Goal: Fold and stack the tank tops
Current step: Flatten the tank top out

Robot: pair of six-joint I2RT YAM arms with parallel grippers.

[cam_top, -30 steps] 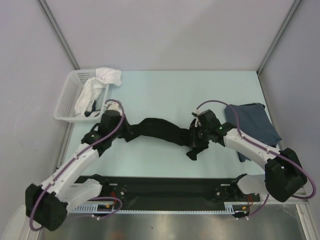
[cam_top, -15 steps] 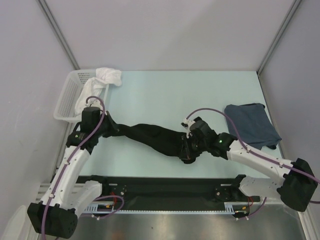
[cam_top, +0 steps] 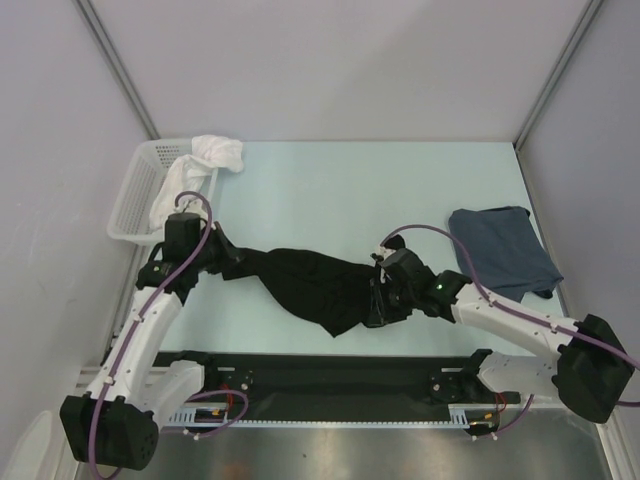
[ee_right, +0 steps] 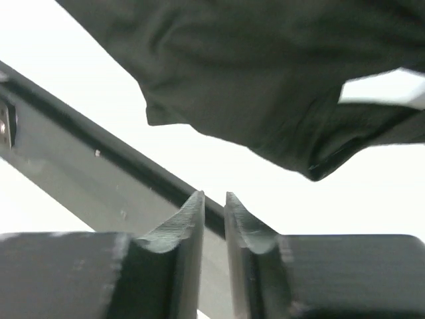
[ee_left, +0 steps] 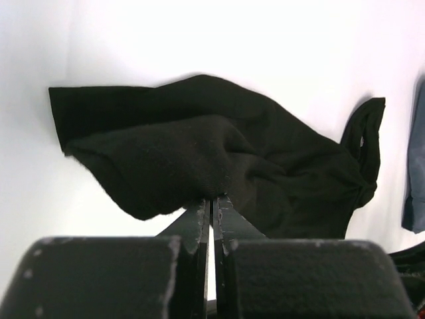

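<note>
The black tank top (cam_top: pixel 310 280) lies crumpled across the table's middle, stretched left to right. My left gripper (cam_top: pixel 222 258) is shut on its left end; the left wrist view shows the jaws (ee_left: pixel 212 199) pinching the black cloth (ee_left: pixel 199 146). My right gripper (cam_top: pixel 376 304) is at the top's right end. In the right wrist view its jaws (ee_right: pixel 214 196) stand a narrow gap apart with nothing between them, and the black cloth (ee_right: pixel 279 80) lies just beyond the tips. The slate-blue tank top (cam_top: pixel 500 250) lies folded at the right and shows at the left wrist view's edge (ee_left: pixel 415 166).
A white lattice basket (cam_top: pixel 130 205) with white cloth (cam_top: pixel 215 152) draped over its rim stands at the back left, close to my left arm. The black base rail (cam_top: pixel 340 375) runs along the near edge and shows under my right gripper (ee_right: pixel 66 153).
The right gripper shifted toward the front and its jaws are off the cloth. The black top's near edge has sagged and spread toward the front. The left gripper has barely moved in the last half second.
</note>
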